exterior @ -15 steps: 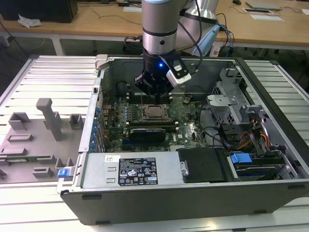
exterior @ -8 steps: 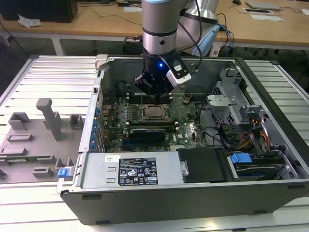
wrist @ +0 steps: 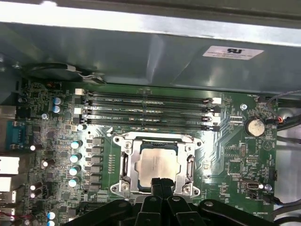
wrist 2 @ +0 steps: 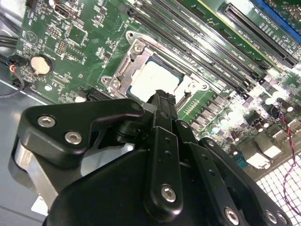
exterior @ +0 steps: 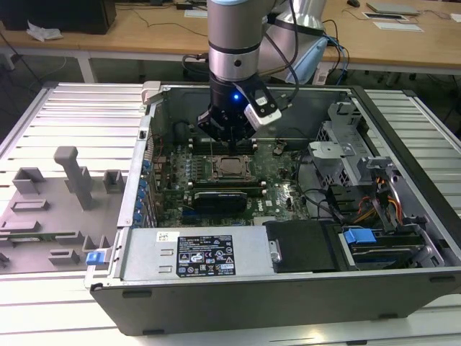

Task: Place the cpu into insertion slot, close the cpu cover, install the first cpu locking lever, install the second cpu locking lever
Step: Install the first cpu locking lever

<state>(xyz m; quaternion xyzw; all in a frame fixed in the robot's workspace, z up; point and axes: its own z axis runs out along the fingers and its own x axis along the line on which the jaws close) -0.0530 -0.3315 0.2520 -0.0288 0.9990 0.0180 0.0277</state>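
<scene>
Inside the computer case (exterior: 238, 299), the gripper (wrist: 162, 182), fingers pressed together on nothing, hangs above the insertion slot (wrist: 121, 186), the cpu (wrist: 157, 162) lying flat just beyond its tips, framed by the cpu cover (wrist: 127, 162).

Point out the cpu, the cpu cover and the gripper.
cpu (wrist: 157, 162): first wrist view, middle of its silvery top.
cpu cover (wrist: 132, 160): first wrist view, one side bar of its frame.
gripper (wrist: 162, 181): first wrist view, between its closed fingertips.
</scene>
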